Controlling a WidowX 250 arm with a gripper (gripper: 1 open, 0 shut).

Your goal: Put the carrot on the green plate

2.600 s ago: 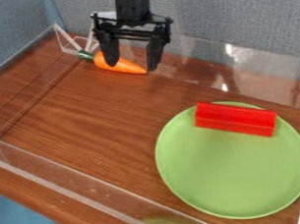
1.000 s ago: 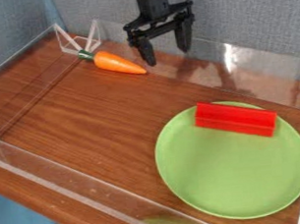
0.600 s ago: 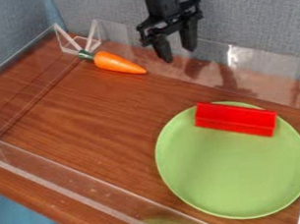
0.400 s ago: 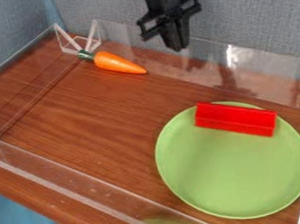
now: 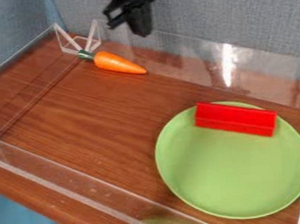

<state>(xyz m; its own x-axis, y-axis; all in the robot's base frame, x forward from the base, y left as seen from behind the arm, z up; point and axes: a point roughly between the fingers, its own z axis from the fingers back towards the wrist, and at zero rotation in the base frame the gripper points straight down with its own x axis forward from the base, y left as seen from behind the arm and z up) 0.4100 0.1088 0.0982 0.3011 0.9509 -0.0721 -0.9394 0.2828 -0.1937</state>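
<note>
Jaws pinched fully together, holding nothing — gripper (image 5: 137,22) hangs above the counter (image 5: 75,120) near the back wall, pointing down, just up and to the right of the carrot. Carrot (image 5: 117,64) lies flat on the wood at about 7 o'clock from the jaws, green stem toward the left corner, untouched and apart from the jaws. Plate (image 5: 233,161) sits well apart at roughly 5 o'clock, front right, w/ a red block (image 5: 236,118) lying across its far edge.

Step in hand, by my read: approach/re-grasp, pick not yet made. Next move prob. needs jaws to spread, drop astride the carrot, squeeze, then carry to bare green in front of the block.

Surface: brown wood-grain top, clear low walls round it; blue-grey backdrop behind.
</note>
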